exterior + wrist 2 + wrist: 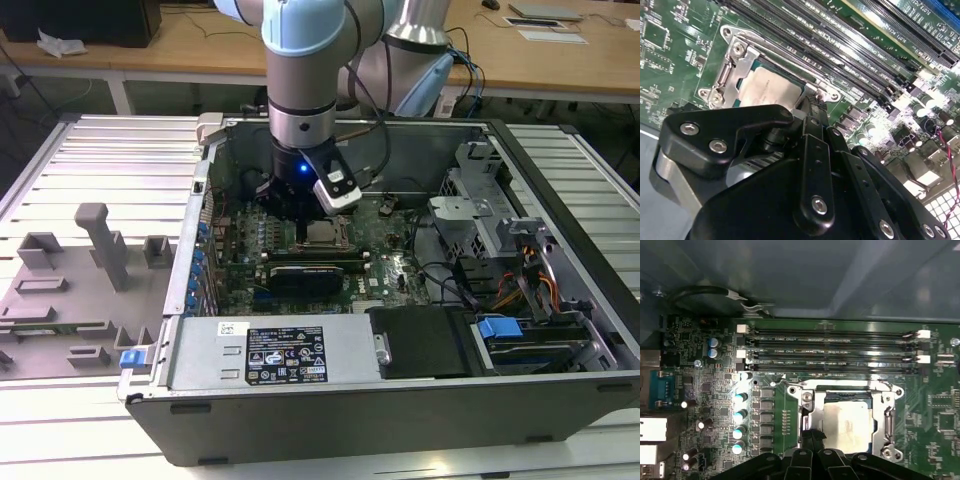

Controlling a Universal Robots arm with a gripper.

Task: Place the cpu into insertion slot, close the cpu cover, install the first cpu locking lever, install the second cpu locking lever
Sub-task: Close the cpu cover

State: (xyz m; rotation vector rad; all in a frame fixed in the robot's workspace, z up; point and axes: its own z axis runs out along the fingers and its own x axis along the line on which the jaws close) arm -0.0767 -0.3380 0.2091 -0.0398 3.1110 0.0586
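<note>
Cpu [847, 422], seemingly light, stiff and fragile, best held by its edges, lies under the cpu cover [888, 415] beside the closed hand [810, 434].

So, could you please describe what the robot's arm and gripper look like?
The arm is silver-grey with pale blue joint caps and a black wrist bearing a small blue light. A white-and-black camera module and a black cable hang there. The gripper is black jointed links with silver screws.

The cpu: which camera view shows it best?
The first wrist view: the cpu faces the camera, its pale top nearly whole. The second wrist view shows it slanted and partly covered; the exterior view, a small pale patch.
</note>
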